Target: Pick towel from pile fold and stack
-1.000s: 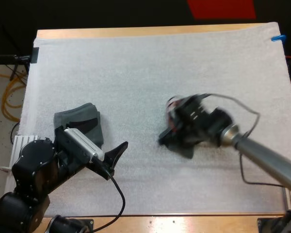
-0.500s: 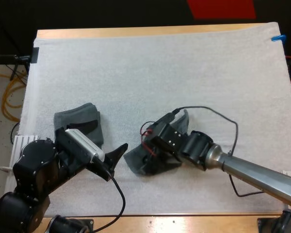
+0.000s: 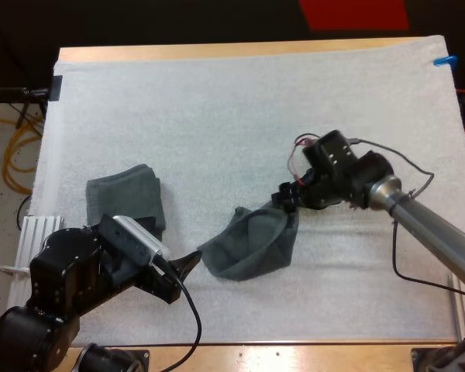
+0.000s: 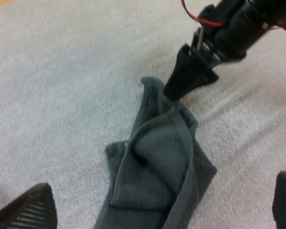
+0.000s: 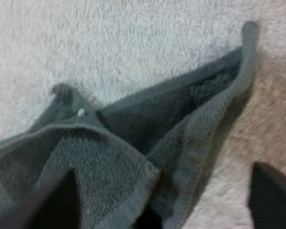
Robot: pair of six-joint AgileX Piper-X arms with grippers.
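Looking down on the white mat (image 3: 217, 101), we see the crumpled towel (image 3: 252, 246) lying loose in a rough wedge with its edges turned up. Our right claw (image 3: 289, 199) is at that towel's far corner, on our right arm's side. Its fingers (image 5: 271, 198) stand wide apart over the folds and pinch nothing. Our left claw (image 3: 187, 262) is held high above the mat, well away from the crumpled towel, fingers (image 4: 28, 207) also spread wide, with the cloth clear of them. A folded towel (image 3: 128, 194) lies flat, apart from the crumpled one, on our left arm's side.
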